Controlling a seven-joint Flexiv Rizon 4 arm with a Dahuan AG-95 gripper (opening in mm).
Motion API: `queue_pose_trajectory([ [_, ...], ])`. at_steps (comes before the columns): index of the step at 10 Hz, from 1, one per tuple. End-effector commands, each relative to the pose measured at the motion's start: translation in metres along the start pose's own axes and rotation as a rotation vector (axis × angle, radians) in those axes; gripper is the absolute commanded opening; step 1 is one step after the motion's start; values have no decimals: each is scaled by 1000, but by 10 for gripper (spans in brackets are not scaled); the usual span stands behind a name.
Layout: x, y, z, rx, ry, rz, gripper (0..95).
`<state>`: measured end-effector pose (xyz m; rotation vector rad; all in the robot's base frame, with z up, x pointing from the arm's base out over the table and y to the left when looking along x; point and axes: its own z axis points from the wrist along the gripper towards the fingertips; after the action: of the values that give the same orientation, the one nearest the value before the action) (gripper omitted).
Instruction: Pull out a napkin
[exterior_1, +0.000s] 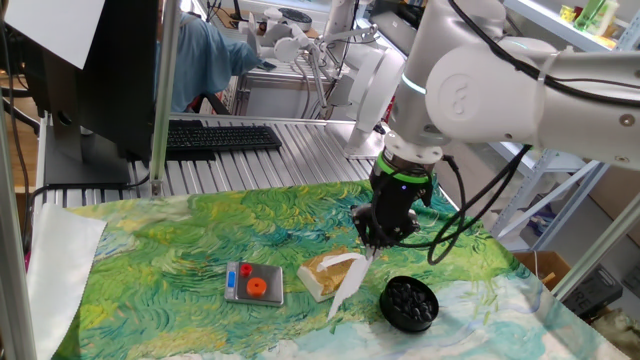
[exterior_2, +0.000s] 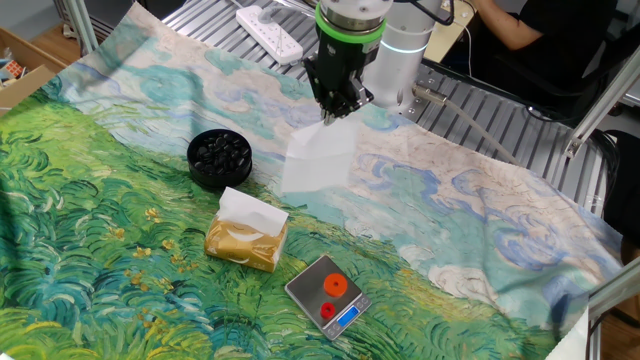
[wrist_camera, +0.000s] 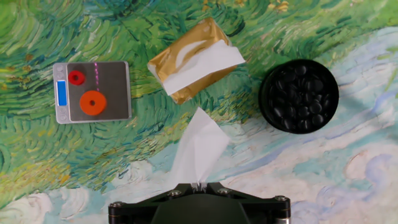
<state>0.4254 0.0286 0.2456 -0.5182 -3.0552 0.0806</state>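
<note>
My gripper (exterior_1: 372, 246) is shut on one corner of the napkin (exterior_1: 347, 283), a thin white sheet that hangs free below the fingers. It also shows in the other fixed view (exterior_2: 318, 160) and in the hand view (wrist_camera: 197, 148), pinched at my gripper (wrist_camera: 198, 183). The napkin is clear of the tan tissue pack (exterior_1: 326, 273), which lies on the painted cloth to the left of the gripper. Another white tissue sticks out of the pack's slot (wrist_camera: 202, 68). My gripper (exterior_2: 336, 112) is raised above the cloth.
A black round tub of dark pieces (exterior_1: 409, 302) sits right of the pack. A small silver scale with red discs (exterior_1: 254, 283) lies left of it. A large white stiff sheet (exterior_1: 60, 270) lies at the far left. A keyboard (exterior_1: 220, 137) is behind.
</note>
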Motion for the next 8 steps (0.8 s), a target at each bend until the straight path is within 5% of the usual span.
queue_pose_trajectory([
  [1, 0, 0, 0, -1, -1, 30, 190],
  [3, 0, 0, 0, -1, 0, 57, 570],
  [6, 0, 0, 0, -3, 1, 61, 570],
  [7, 0, 0, 0, -3, 1, 60, 380],
  [8, 0, 0, 0, -4, 2, 58, 380],
])
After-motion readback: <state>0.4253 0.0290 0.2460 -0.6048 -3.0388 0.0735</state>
